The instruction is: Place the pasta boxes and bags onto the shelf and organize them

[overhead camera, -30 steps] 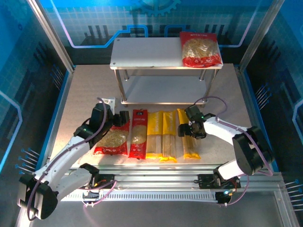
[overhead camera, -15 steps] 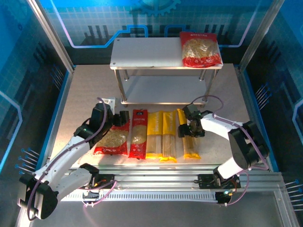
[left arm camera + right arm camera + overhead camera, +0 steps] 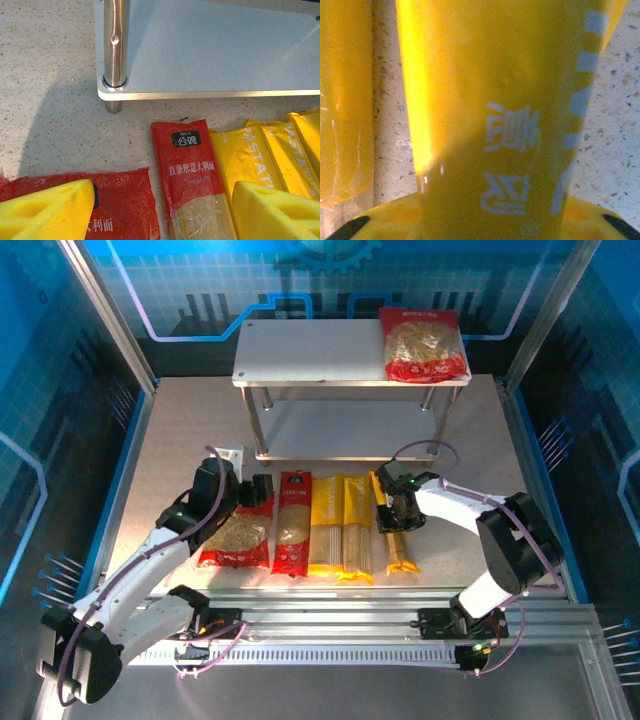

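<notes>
1. Since a second ago the right gripper [image 3: 396, 512] has crept a little toward eight o'clock over the rightmost yellow spaghetti pack [image 3: 401, 548], and its jaws have drawn in. The left arm has not stirred.
2. In the right wrist view the pack [image 3: 505, 100] runs straight between the yellow pads [image 3: 390, 215], which look pressed against its long edges, so I take it as clamped.
3. The left gripper [image 3: 255, 490] hangs with its pads well apart over the seam between the wide red bag [image 3: 238, 535] and the narrow red pack [image 3: 292, 523], holding nothing.
4. Five packs lie in a row on the table: those two red ones, then two yellow packs [image 3: 325, 525] and the gripped one at the three o'clock end.
5. The shelf [image 3: 320, 350] stands at twelve o'clock of the row. One red bag [image 3: 424, 344] already lies at the three o'clock end of its top board.
6. The pack is likely light, stiff along its length and brittle inside, under slick film. The hold sits in its upper half, so the tail toward six o'clock may droop or swing. A hold nearer the middle would balance better.
</notes>
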Available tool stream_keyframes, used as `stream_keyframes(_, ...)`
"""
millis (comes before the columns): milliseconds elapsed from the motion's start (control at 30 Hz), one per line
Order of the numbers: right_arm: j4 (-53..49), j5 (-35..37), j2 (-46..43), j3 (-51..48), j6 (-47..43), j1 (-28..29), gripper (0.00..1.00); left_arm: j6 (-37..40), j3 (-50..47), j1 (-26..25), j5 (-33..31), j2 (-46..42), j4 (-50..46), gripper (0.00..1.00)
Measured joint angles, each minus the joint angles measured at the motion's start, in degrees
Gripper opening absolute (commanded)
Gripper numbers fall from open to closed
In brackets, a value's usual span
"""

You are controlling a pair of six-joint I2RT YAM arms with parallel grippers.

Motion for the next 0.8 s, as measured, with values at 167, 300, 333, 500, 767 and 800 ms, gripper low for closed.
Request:
stream_keyframes(167, -0.28, -0.63, -0.57, 0.11, 0.28, 0.02, 0.18, 0.00, 0.00, 0.00, 0.00, 0.00, 0.00, 0.73)
stream_keyframes(300, -1.81, -1.27, -1.95, 0.11, 0.50, 0.37, 0.13, 0.02, 0.00, 0.00, 0.00, 0.00, 0.00, 0.73)
stream_keyframes(333, -2.80, -1.29, -2.69, 0.15, 0.55, 0.57, 0.11, 0.04, 0.00, 0.00, 0.00, 0.00, -0.02, 0.73)
stream_keyframes(500, -9.92, -1.16, -8.83, 2.10, 0.20, 1.97, 0.02, 0.15, 0.02, 0.00, 0.02, 0.02, 0.00, 0.72)
stream_keyframes(767, -21.38, -0.26, -18.18, 13.84, -1.18, 6.51, 0.00, 0.17, 1.40, 0.00, 0.04, 0.55, -0.13, 0.72)
stream_keyframes(800, -22.99, 0.02, -18.82, 15.85, -1.46, 7.28, 0.00, 0.20, 1.81, 0.00, 0.04, 0.57, -0.17, 0.72)
